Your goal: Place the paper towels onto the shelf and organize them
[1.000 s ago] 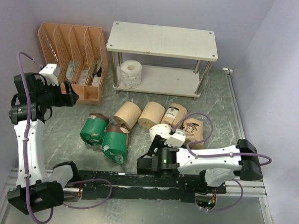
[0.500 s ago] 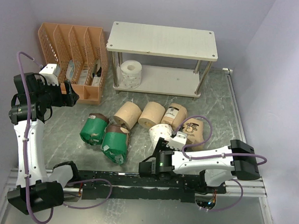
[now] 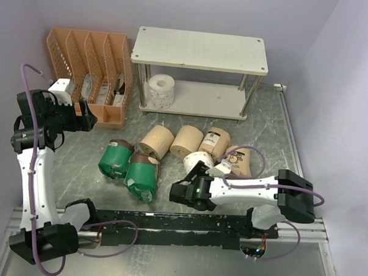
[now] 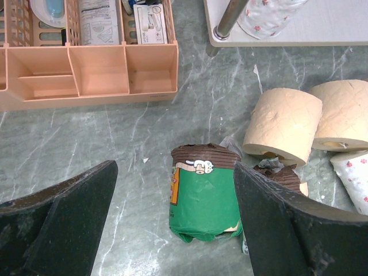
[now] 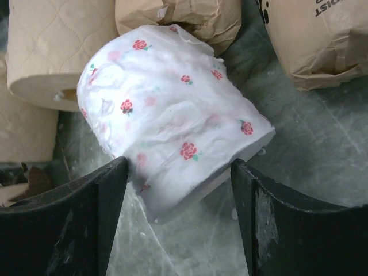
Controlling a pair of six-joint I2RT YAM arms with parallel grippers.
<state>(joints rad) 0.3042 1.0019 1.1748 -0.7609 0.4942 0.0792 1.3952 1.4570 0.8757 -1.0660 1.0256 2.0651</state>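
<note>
Spread right pincer point(image 5: 178, 168) straddles the white roll point(image 5: 172, 115); spread left pincer point(image 4: 175, 169) hangs over green roll point(image 4: 202, 204).

You are looking at a robot test cell in a lab, not a home. Plain pale-violet walls point(image 3: 346, 72) box in the table point(image 3: 270, 123) at the back and both sides. The left arm point(image 3: 36, 168) and right arm point(image 3: 249, 188) are bolted to a black rail point(image 3: 168, 221) along the bottom of the frame, with purple cables point(image 3: 30, 186) looping off them. The only household goods are a shelf point(image 3: 200, 50) at top centre, an orange organizer point(image 3: 90, 48) at upper left, and rolls point(image 3: 156, 140) scattered mid-frame.
</note>
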